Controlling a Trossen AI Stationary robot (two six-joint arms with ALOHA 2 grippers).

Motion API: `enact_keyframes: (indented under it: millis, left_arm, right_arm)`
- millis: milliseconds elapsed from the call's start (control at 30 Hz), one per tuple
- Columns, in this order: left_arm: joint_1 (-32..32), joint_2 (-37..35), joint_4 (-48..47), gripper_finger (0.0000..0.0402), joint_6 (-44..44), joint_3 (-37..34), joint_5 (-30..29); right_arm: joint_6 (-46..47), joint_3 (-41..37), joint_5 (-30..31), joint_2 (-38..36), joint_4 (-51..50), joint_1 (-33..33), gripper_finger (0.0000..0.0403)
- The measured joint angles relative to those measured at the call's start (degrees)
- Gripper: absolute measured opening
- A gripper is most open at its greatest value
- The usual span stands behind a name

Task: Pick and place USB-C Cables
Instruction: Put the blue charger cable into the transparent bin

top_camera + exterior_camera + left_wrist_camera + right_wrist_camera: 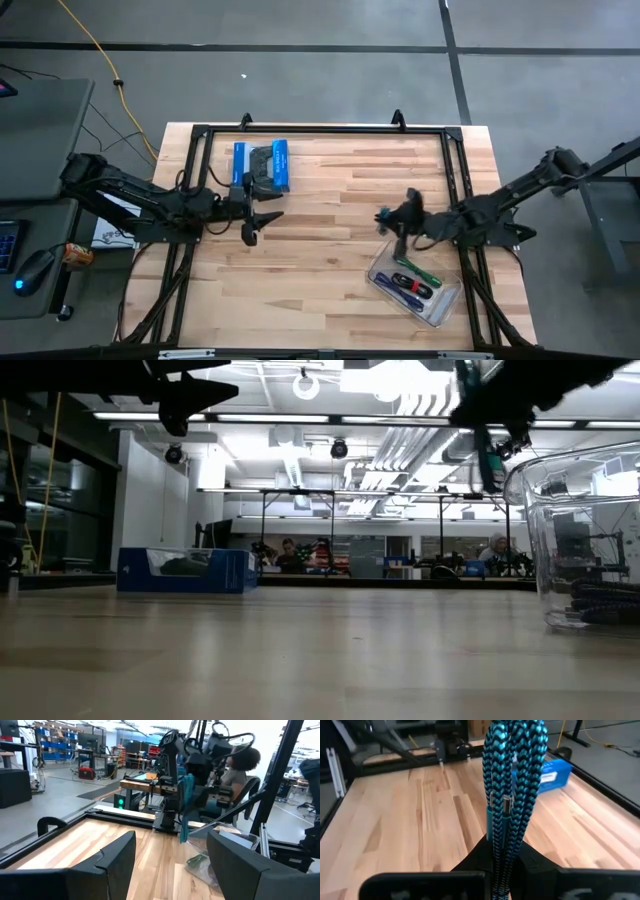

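My right gripper is shut on the teal braided cable bundle, above the table right of centre and just beyond the clear container. The green cable, the black one with the red band and the purple one lie inside that container. In the low view the teal bundle hangs high above the tabletop. My left gripper hovers open over the table's left half, near the blue box, touching nothing. My right gripper pinches the teal bundle between its two fingers near the bundle's middle. The rest of the bundle sticks out on both sides of the fingers, with its looped end free. Seen from the left wrist, the bundle hangs down below the gripper, lifted clear of the table.
A blue box picturing a gamepad lies at the far left of the table. A black frame runs along the table's edges. A yellow cord trails on the floor beyond. People sit in the room behind.
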Motion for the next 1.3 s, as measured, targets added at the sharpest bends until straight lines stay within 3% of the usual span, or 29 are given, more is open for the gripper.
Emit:
enact_keyframes:
  millis: [233,400,533,633,800,1000,1133,1300]
  left_arm:
    - [0.0,0.0,1.8,0.0225,1.4,0.0,-0.2]
    - [0.0,0.0,2.4,0.0225,1.4,0.0,-0.2]
    - [0.0,0.2,2.4,0.0225,1.4,0.0,-0.2]
    - [0.0,0.2,2.4,0.0225,1.4,0.0,-0.2]
    - [0.0,0.2,2.4,0.0225,1.4,0.0,-0.2]
    - [0.0,0.2,2.4,0.0225,0.6,0.0,-0.2]
    - [0.0,0.2,2.4,0.0225,0.5,0.0,-0.2]
    - [0.0,0.2,2.4,0.0225,0.5,0.0,-0.2]
  right_arm:
    - [2.0,-7.7,0.6,-14.3,3.7,3.8,0.0009]
    - [-3.5,-7.2,-3.1,-15.6,8.7,7.3,0.0009]
    - [-2.5,-2.8,-4.0,-11.6,5.5,10.4,0.0008]
    - [3.4,3.0,-4.1,-7.1,-4.4,12.5,0.0008]
    - [22.2,16.6,-5.3,2.1,-29.3,15.6,0.0008]
    - [44.8,31.6,-11.5,14.4,-54.0,18.2,0.0008]
    - [53.8,35.9,-19.0,21.1,-60.3,18.4,0.0008]
    - [58.4,36.4,-27.7,27.2,-60.0,18.1,0.0007]
